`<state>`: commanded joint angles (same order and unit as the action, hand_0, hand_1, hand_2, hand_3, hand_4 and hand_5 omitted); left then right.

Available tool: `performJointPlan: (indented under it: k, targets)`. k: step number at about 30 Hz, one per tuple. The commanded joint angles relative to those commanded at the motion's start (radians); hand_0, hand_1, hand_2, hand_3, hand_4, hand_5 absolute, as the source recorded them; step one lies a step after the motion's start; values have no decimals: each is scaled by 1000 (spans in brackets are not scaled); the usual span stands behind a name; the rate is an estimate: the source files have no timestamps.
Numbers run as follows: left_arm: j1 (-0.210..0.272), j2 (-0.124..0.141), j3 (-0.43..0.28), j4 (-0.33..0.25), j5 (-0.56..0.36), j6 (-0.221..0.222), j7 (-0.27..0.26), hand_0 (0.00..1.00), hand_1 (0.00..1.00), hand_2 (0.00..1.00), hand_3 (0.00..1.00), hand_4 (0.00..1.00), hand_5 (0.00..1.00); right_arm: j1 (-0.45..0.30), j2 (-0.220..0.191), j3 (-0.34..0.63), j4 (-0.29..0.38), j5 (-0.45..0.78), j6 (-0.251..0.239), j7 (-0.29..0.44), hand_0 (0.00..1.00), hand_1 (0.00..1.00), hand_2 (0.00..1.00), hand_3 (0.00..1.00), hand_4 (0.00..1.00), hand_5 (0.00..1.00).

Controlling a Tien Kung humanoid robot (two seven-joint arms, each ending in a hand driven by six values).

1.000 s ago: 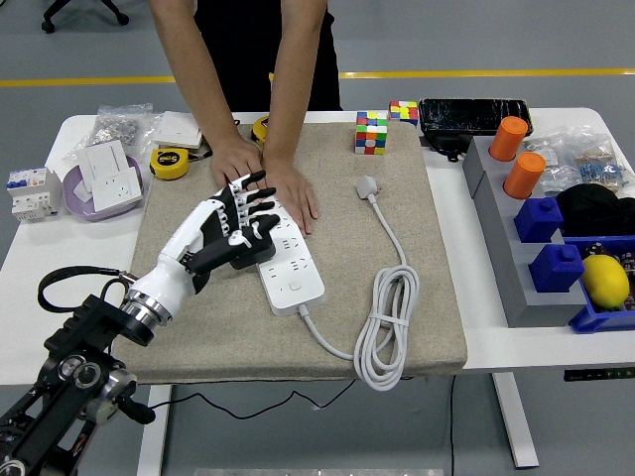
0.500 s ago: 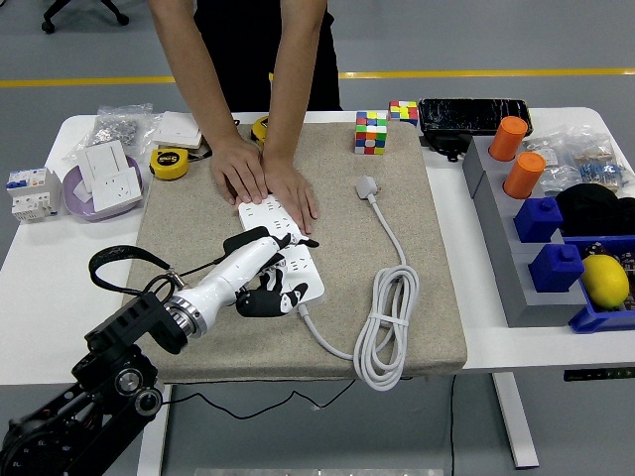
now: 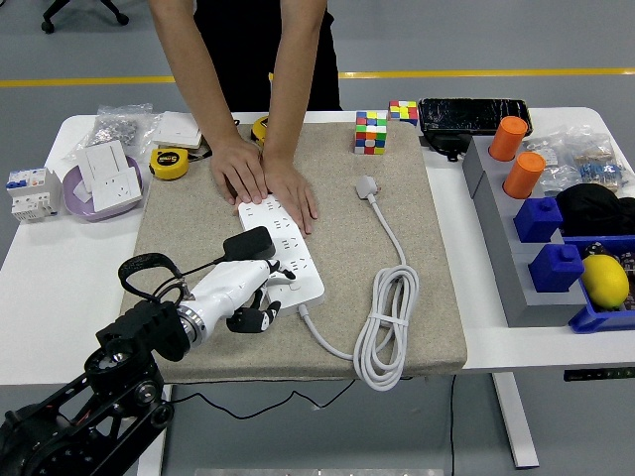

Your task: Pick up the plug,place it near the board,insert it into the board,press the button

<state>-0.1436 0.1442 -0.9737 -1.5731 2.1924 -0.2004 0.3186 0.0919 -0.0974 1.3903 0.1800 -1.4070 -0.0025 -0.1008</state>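
Note:
A white power strip (image 3: pixel 298 260) lies on a beige mat (image 3: pixel 189 223). A person's two hands (image 3: pixel 266 178) press flat on its far end. My left hand (image 3: pixel 260 285) lies over the strip's near end by the button, with its fingers curled and holding nothing. One finger reaches onto the strip's top. The white plug (image 3: pixel 368 185) lies loose on the mat to the right of the strip. Its cable runs down to a coil (image 3: pixel 387 327) and back to the strip. My right arm is out of view.
Two puzzle cubes (image 3: pixel 372 132) and a black case (image 3: pixel 474 114) stand at the mat's far edge. Grey and blue bins with orange cylinders (image 3: pixel 511 139) and a yellow fruit (image 3: pixel 605 280) fill the right side. A tape measure (image 3: pixel 171 162) and a purple bowl (image 3: pixel 79 193) of sockets sit at the left.
My left hand has drawn back from the strip's middle to its near end and turned, with the fingers curling in. The person's hands and the plug have not moved.

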Motion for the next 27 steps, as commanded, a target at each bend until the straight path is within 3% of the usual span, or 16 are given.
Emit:
performJointPlan:
  k: [27]
  targets:
    - [-15, -5, 33, 27, 12, 14, -5, 149, 40, 159, 731, 460, 2, 2, -1, 4, 0, -3, 1, 0, 863, 719, 711, 692, 998, 669]
